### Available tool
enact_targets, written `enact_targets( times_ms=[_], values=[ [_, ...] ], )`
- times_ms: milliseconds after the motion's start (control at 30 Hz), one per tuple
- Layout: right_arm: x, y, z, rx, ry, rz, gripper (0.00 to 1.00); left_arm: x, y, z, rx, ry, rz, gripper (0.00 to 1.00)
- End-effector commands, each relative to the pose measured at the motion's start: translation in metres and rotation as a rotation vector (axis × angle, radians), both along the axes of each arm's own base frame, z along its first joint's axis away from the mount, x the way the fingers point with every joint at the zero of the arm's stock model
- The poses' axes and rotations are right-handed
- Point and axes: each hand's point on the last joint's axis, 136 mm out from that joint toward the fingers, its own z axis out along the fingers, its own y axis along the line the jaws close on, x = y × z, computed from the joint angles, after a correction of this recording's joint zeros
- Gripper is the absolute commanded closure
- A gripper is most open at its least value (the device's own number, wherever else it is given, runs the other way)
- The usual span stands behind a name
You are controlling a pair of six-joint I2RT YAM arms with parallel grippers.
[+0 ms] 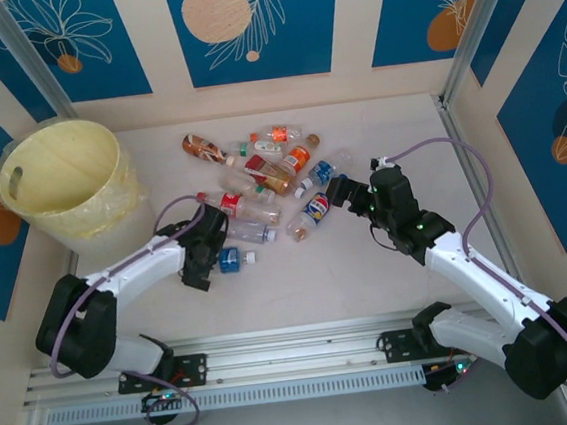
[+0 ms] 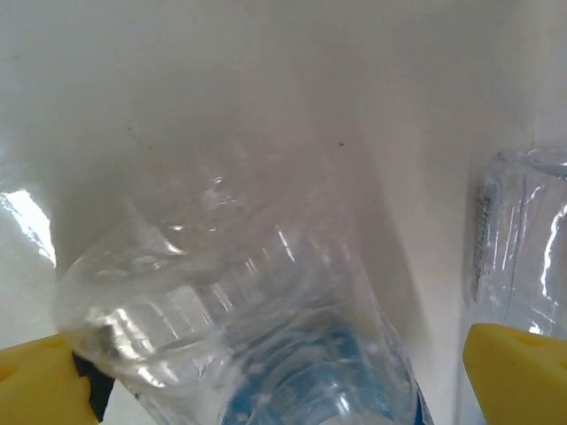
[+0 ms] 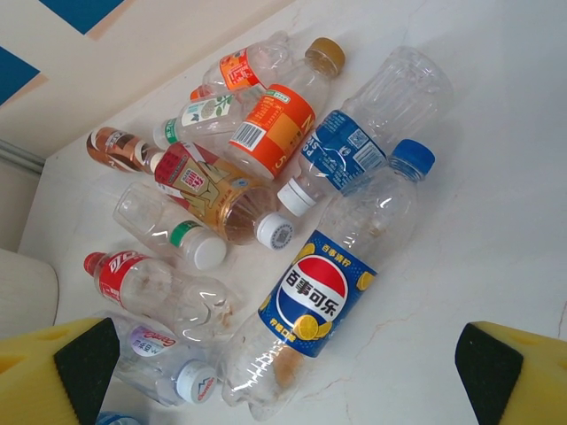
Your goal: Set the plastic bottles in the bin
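The plastic bottles [image 1: 265,179] lie in a loose heap mid-table. The pale-yellow bin [image 1: 59,179] stands at the far left, apart from them. My left gripper [image 1: 210,252] is low over a clear blue-labelled bottle [image 1: 234,260]. In the left wrist view that bottle [image 2: 248,310] lies between the yellow fingers [image 2: 518,372] of my open left gripper [image 2: 279,381]. My right gripper [image 1: 345,194] hovers open by the heap's right edge. A blue Pepsi-labelled bottle [image 3: 319,301] lies below the right gripper [image 3: 283,376], well beyond its fingertips [image 3: 509,372], untouched.
Another clear bottle [image 2: 523,239] lies just right of the left fingers. Patterned blue walls [image 1: 544,97] and metal posts [image 1: 472,29] enclose the table. A metal rail [image 1: 297,357] runs along the near edge by the arm bases.
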Motion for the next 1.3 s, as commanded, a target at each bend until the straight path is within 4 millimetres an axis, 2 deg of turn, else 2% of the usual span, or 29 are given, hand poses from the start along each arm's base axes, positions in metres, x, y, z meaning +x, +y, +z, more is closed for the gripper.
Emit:
enact_targets(
  times_ms=[0, 200, 400, 567, 633, 867, 1067, 1200, 1267],
  values=[
    [-0.002, -0.006, 0.002, -0.011, -0.004, -0.015, 0.01, 0.004, -0.001, -0.008, 0.012, -0.002, -0.005, 0.02],
    [-0.004, -0.008, -0.001, -0.017, 0.001, -0.019, 0.0, 0.002, 0.0, -0.025, 0.04, 0.034, -0.019, 0.11],
    [-0.004, -0.008, -0.002, -0.019, 0.003, -0.02, 0.0, 0.016, -0.004, -0.032, 0.067, -0.022, -0.115, 0.2],
    [-0.004, -0.009, -0.004, -0.02, 0.01, -0.023, 0.0, 0.033, -0.004, -0.026, 0.119, -0.15, -0.236, 0.26],
    [-0.004, -0.009, -0.005, -0.019, 0.011, -0.025, 0.0, 0.042, -0.009, -0.022, 0.127, -0.228, -0.311, 0.34],
    [-0.005, -0.008, -0.003, -0.01, 0.015, -0.023, 0.0, 0.045, -0.006, -0.016, 0.204, -0.298, -0.445, 0.37],
    [-0.006, -0.008, -0.005, -0.005, 0.023, -0.024, 0.0, 0.052, -0.025, -0.006, 0.194, -0.357, -0.618, 0.42],
    [-0.005, -0.006, -0.003, 0.001, 0.017, -0.012, 0.01, 0.057, -0.037, 0.01, 0.187, -0.434, -0.702, 0.47],
    [-0.005, 0.003, 0.002, 0.014, -0.016, 0.039, 0.0, 0.06, -0.042, 0.019, 0.193, -0.474, -0.747, 0.48]
  ],
)
